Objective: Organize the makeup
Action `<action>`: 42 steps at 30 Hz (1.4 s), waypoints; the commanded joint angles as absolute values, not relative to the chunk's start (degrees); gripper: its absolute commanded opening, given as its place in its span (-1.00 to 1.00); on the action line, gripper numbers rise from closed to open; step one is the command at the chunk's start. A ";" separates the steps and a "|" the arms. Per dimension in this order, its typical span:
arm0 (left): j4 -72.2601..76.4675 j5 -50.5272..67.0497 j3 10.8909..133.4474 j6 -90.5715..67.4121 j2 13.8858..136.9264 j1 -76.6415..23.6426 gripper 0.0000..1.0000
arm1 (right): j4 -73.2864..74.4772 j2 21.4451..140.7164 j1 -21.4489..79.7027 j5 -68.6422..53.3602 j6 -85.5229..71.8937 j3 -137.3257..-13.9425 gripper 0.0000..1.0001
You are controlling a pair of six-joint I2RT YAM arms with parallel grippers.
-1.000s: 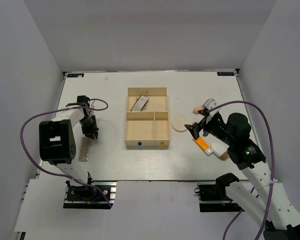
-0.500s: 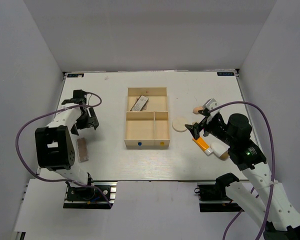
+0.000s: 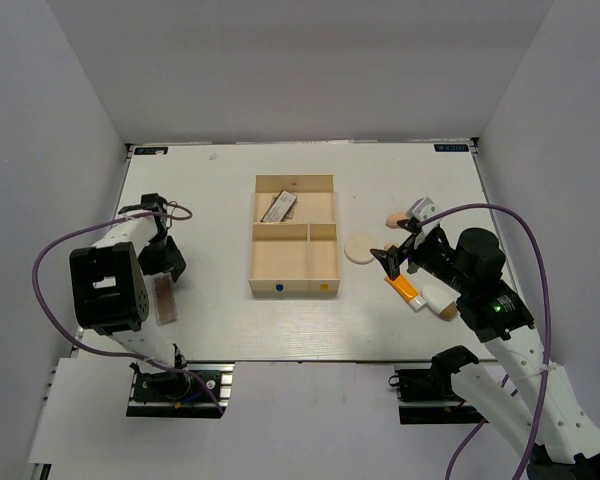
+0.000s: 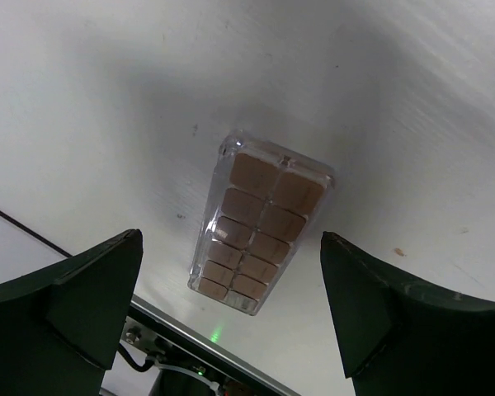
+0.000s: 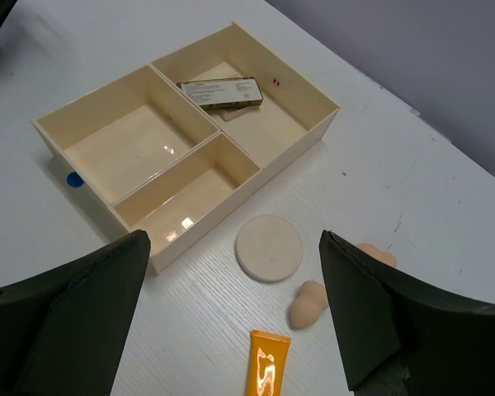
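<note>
Palette is seen lying flat on the table, framed between the spread, empty jaws of the left gripper. Its long axis is set roughly across the closing line, so the narrow width is straddled. The tray is found well apart, rightward.

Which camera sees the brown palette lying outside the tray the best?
The left wrist view. The palette sits in its middle, and you can see its brown squares in two rows. The top external view shows it only as a small brownish strip. The right wrist view misses it.
</note>
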State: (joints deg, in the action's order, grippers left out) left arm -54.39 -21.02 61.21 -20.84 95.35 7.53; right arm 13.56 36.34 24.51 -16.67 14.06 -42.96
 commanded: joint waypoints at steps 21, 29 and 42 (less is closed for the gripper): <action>-48.87 -5.37 56.34 -18.55 102.04 10.72 0.85 | 11.60 35.59 25.05 -17.14 13.89 -42.71 0.78; -45.71 -0.62 54.85 -16.88 103.01 10.20 0.08 | 11.60 35.60 25.05 -16.96 13.97 -42.71 0.78; -40.78 17.30 61.33 -16.00 93.44 8.00 -0.68 | 11.43 35.77 25.05 -16.70 13.80 -42.63 0.78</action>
